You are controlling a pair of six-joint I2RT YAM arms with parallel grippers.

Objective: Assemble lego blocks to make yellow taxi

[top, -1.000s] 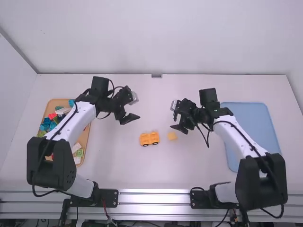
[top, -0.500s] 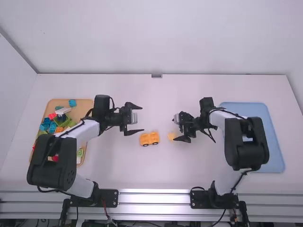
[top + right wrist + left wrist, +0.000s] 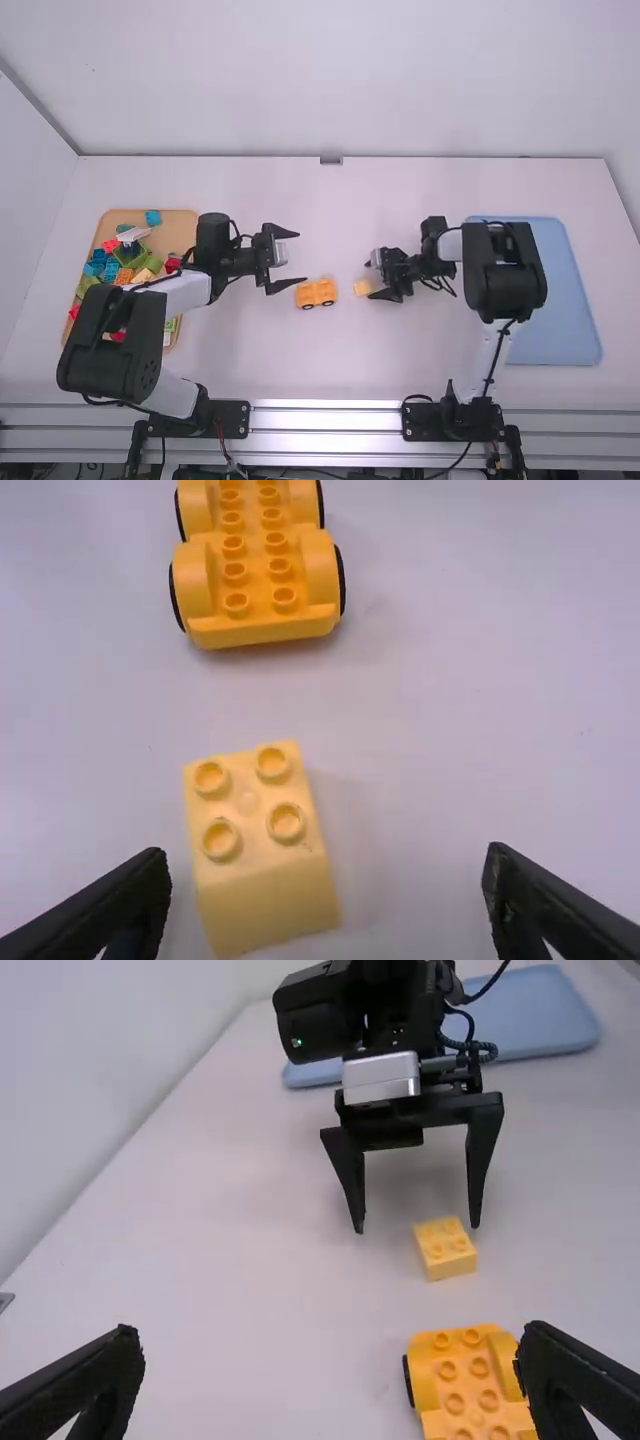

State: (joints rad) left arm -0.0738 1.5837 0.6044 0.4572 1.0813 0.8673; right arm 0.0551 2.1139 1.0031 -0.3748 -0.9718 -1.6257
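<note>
One left claw (image 3: 302,257), one right claw (image 3: 369,280), wide open

Yellow block (image 3: 262,855); orange car base (image 3: 316,293); blue tray (image 3: 555,340).

"Left arm (image 3: 185,292)?"
"Reaches inward from its base (image 3: 225,415); large black joint (image 3: 112,328) outboard, wrist (image 3: 213,245) bent over toward the middle."
"Left gripper (image 3: 302,257)?"
"Fingers (image 3: 85,1385) spread wide, nothing between the tips."
"Right arm (image 3: 492,352)?"
"Rises from its base, then folds sharply inward at the large joint."
"Right gripper (image 3: 369,280)?"
"Fingers parted, directed downward in the left wrist view. Grip empty."
"Relative position?"
"The two grippers face each other, well apart, no contact observed."
</note>
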